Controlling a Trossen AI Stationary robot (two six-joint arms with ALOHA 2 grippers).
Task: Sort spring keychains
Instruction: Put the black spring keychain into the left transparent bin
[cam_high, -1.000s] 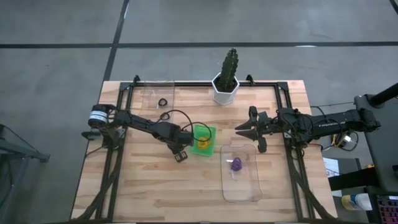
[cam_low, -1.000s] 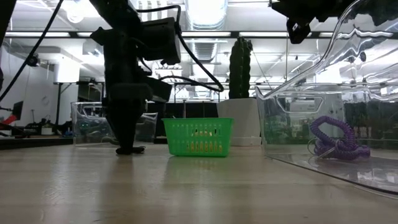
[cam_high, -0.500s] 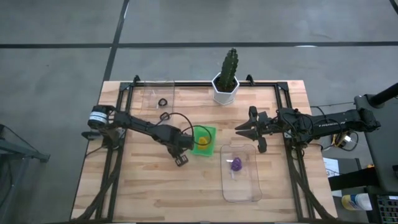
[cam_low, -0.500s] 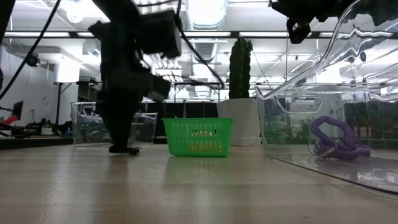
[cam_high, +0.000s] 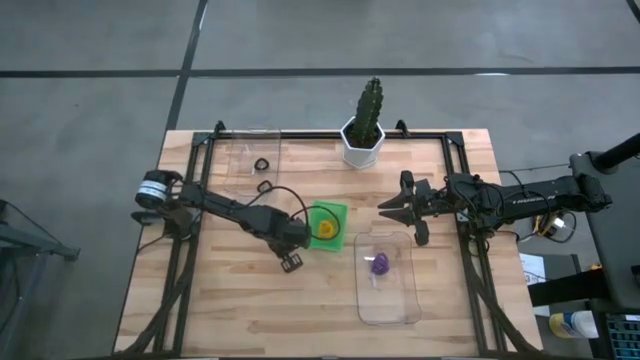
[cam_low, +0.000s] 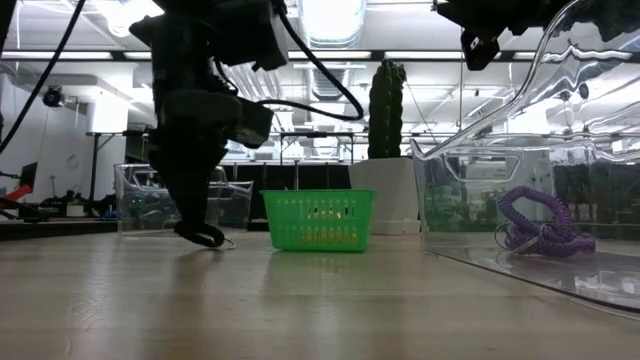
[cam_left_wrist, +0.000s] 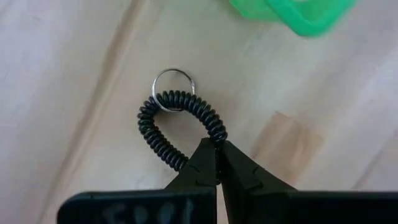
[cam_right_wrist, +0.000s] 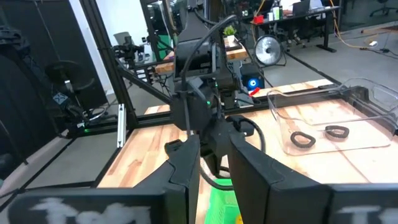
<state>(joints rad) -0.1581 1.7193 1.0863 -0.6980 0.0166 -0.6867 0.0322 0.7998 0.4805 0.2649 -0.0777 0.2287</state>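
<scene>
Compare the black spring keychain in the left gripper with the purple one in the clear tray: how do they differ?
The black keychain is pinched by the left gripper just above the wood; the purple keychain lies loose in the clear tray. Black is beside the green bin, purple nearer the right gripper. Both are coiled loops.

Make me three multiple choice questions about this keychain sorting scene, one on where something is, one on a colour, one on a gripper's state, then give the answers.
1. Where is the purple keychain?
A. In the clear tray near the table's front
B. In the green bin
C. Beside the cactus pot

2. What colour is the keychain held by the left gripper?
A. Orange
B. Black
C. Purple

3. How is the right gripper?
A. Shut on a keychain
B. Open, holding nothing
C. Inside the green bin

Answers:
1. A, the purple keychain lies inside the clear tray.
2. B, the left gripper pinches a black keychain with a metal ring.
3. B, the right gripper waits above the table, right of the green bin, fingers apart and empty.
</scene>
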